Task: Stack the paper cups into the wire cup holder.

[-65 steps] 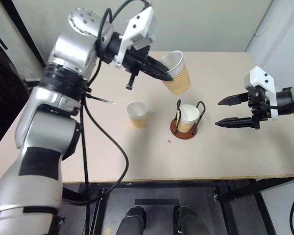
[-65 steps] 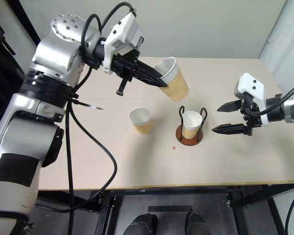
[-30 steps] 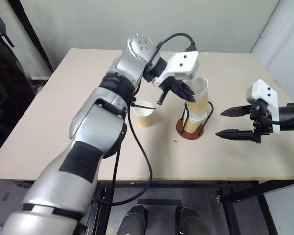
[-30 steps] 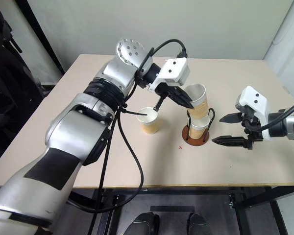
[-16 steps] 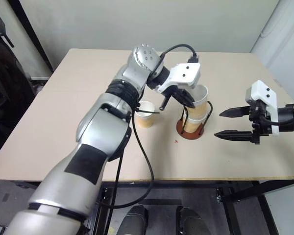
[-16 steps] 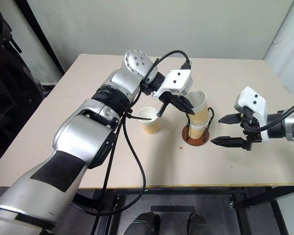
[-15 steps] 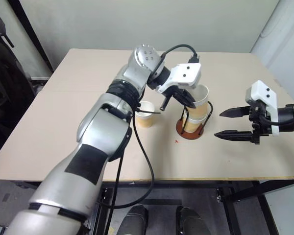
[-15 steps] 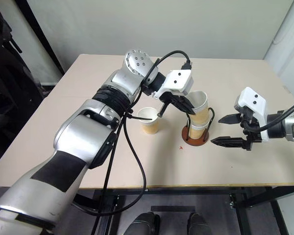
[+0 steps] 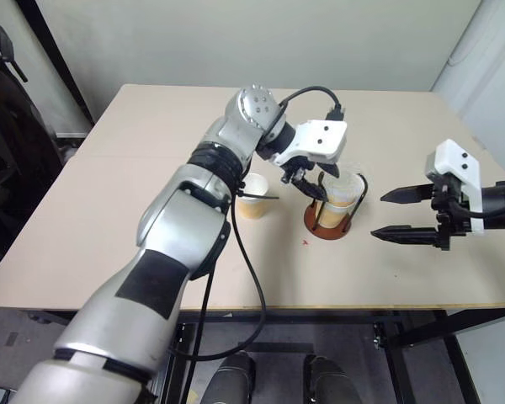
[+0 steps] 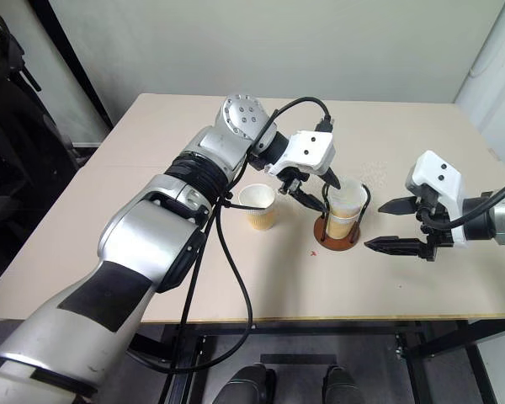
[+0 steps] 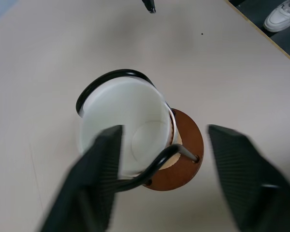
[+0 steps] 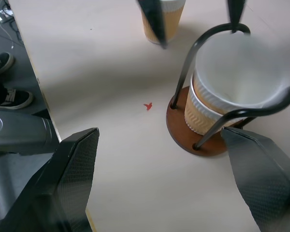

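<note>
The left tool (image 9: pixel 313 188) has opened, dropping its cup (image 9: pixel 340 190) into the holder (image 9: pixel 328 220).

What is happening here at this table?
A robot is stacking paper cups. Its left tool stands open over the wire cup holder, where two nested cups sit between the wire loops. One more cup stands on the table beside the holder. The right tool waits open nearby.

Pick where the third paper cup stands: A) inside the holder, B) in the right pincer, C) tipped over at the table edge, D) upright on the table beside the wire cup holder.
D: the paper cup stands upright on the table, beside the wire cup holder.
</note>
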